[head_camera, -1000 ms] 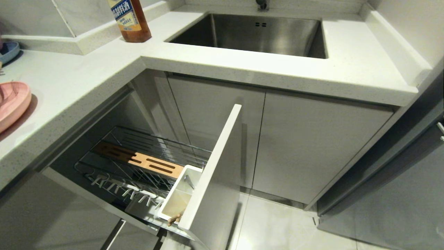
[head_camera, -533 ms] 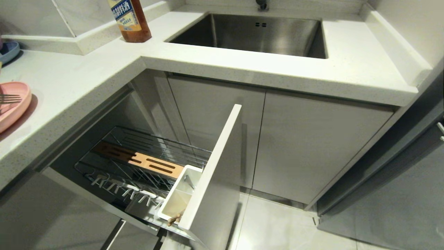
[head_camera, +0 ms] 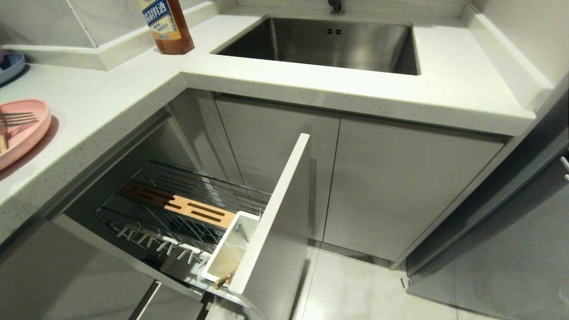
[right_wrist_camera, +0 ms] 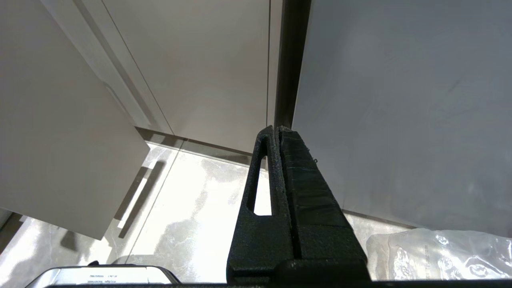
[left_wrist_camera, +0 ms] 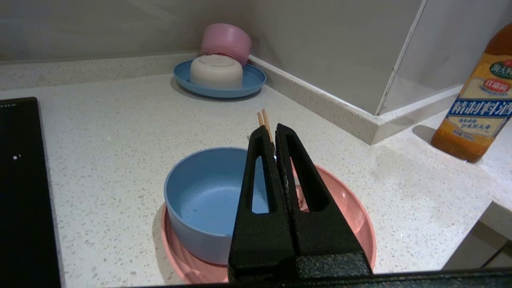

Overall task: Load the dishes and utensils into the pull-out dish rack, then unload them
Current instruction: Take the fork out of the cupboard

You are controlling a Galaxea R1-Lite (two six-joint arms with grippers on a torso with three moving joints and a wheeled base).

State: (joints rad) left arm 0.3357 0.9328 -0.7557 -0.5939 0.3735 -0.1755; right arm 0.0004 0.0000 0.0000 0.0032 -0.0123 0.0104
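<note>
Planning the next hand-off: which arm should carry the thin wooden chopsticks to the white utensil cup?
Left. The left gripper is already shut on the thin wooden chopsticks beside the light-blue round bowl. The right gripper is shut, pointing at the cabinet doors.

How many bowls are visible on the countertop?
3: a light-blue bowl on the pink plate; a cream bowl and a pink bowl on the blue plate.

On the bench: 2 plates, 1 pink plate (left_wrist_camera: 352, 216) and 1 darker blue plate (left_wrist_camera: 248, 82); 3 bowls, 1 light-blue bowl (left_wrist_camera: 204, 200), 1 small pink bowl (left_wrist_camera: 226, 40) and 1 pale upturned bowl (left_wrist_camera: 216, 72); 2 chopsticks (left_wrist_camera: 264, 120); 1 fork (head_camera: 18, 118); 1 bottle (head_camera: 166, 26). Below, 1 dish rack (head_camera: 178, 209) with 1 white utensil cup (head_camera: 229, 251).
</note>
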